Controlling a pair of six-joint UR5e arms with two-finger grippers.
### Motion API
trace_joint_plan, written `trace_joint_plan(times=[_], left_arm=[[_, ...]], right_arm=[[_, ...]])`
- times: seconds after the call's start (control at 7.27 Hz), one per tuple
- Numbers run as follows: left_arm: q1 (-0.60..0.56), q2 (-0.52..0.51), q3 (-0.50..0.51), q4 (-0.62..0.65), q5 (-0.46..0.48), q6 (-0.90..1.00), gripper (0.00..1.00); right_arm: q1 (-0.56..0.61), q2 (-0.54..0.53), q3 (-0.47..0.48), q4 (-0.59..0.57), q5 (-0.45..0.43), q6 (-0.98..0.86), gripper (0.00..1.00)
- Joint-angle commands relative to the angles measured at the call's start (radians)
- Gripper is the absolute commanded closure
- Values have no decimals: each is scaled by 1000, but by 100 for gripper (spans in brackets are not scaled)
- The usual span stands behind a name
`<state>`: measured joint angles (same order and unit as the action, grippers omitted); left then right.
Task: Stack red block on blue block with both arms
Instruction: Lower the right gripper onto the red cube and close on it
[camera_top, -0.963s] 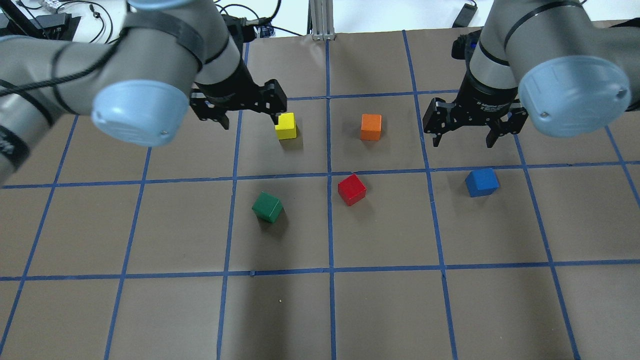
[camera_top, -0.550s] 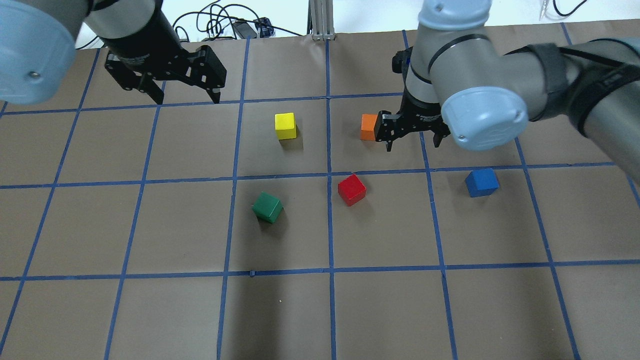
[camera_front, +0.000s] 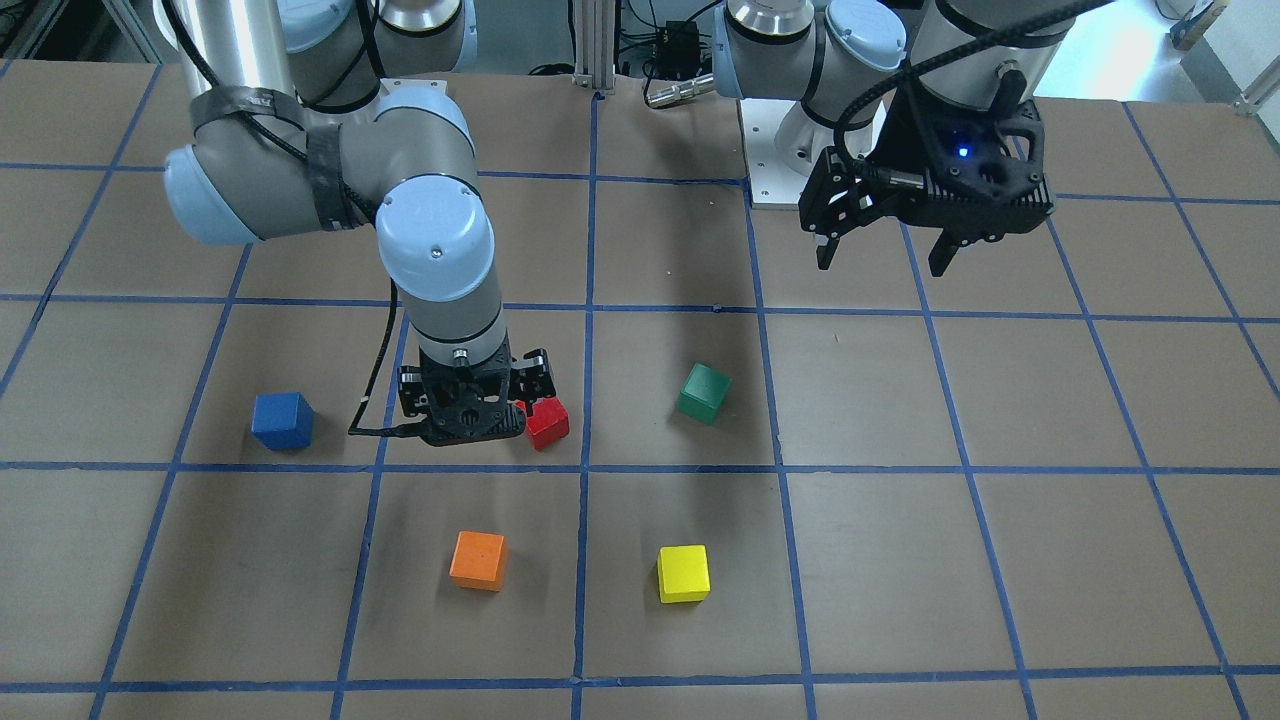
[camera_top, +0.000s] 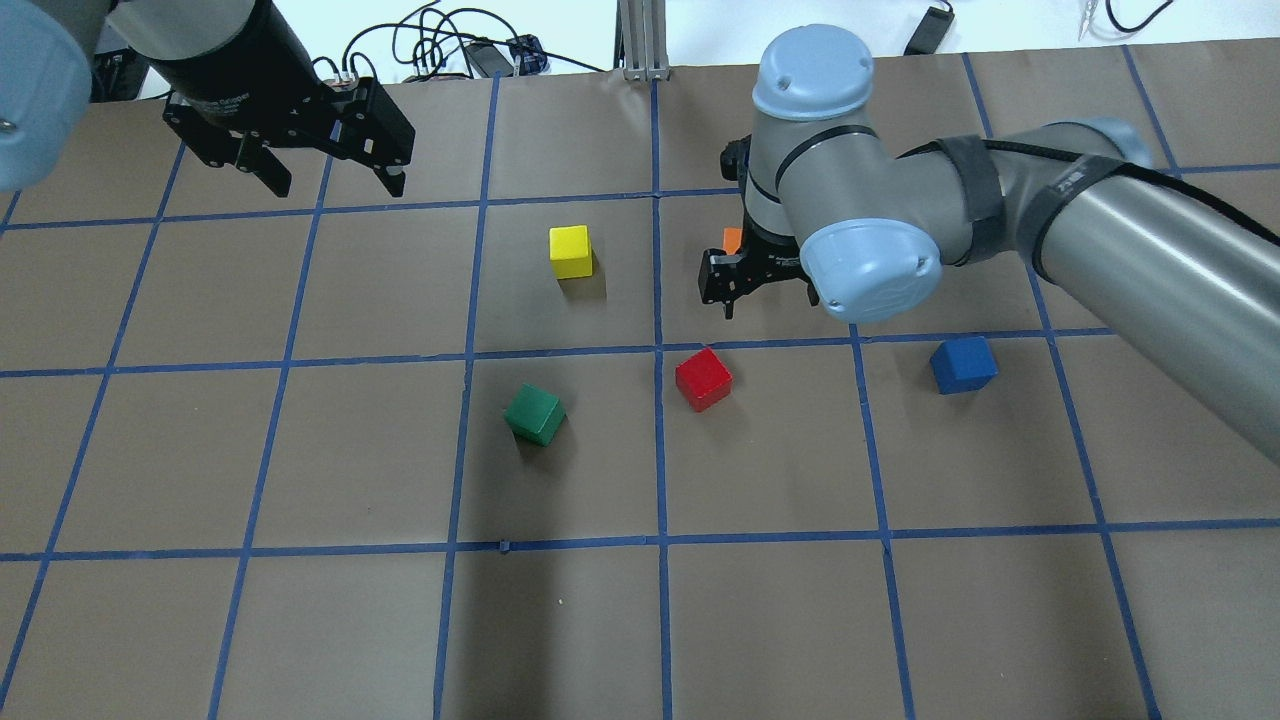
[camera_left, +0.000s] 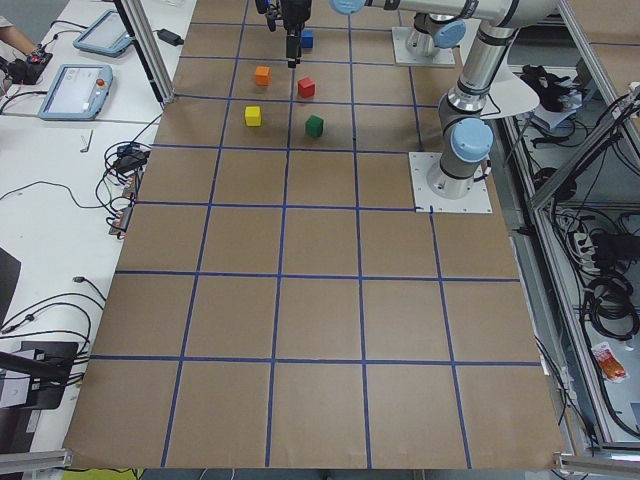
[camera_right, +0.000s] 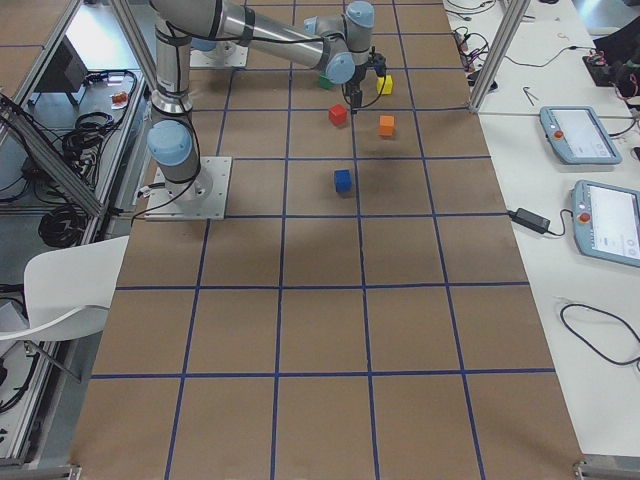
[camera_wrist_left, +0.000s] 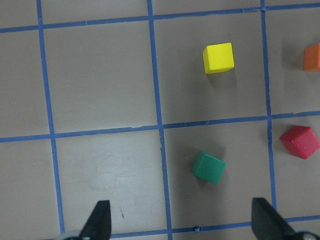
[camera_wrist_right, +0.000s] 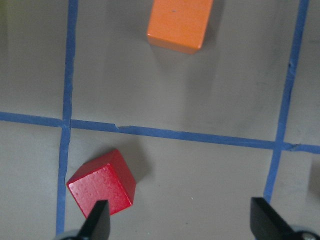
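The red block (camera_top: 703, 378) lies on the brown table near the centre, and also shows in the front view (camera_front: 546, 422) and at the lower left of the right wrist view (camera_wrist_right: 102, 183). The blue block (camera_top: 963, 364) lies alone to its right, also seen from the front (camera_front: 282, 420). My right gripper (camera_front: 470, 412) is open and empty. It hovers just beyond the red block, between it and the orange cube. Its fingertips (camera_wrist_right: 100, 222) stand wide apart. My left gripper (camera_top: 335, 183) is open and empty, raised over the far left of the table.
An orange cube (camera_front: 478, 560) lies beyond the red block, mostly hidden by the right arm in the overhead view. A yellow cube (camera_top: 571, 251) and a green cube (camera_top: 535, 414) lie left of centre. Blue tape lines grid the table.
The right gripper swung left from beyond the blue block, past the orange cube, to just beyond the red block. The left gripper drew back from the yellow cube to the far left.
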<state>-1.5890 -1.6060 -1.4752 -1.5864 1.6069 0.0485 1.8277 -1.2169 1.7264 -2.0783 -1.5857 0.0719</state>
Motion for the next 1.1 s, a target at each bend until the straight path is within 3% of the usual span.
trace_joint_plan(times=[0.0, 0.69, 0.96], left_arm=[[4, -12, 32, -14, -25, -6, 0], [17, 1, 23, -1, -24, -7, 0], [17, 8, 16, -3, -19, -7, 0]], right_arm=[[38, 39, 13, -48, 1, -59, 0], [58, 51, 67, -80, 9, -126, 0], [58, 65, 67, -83, 64, -149, 0]])
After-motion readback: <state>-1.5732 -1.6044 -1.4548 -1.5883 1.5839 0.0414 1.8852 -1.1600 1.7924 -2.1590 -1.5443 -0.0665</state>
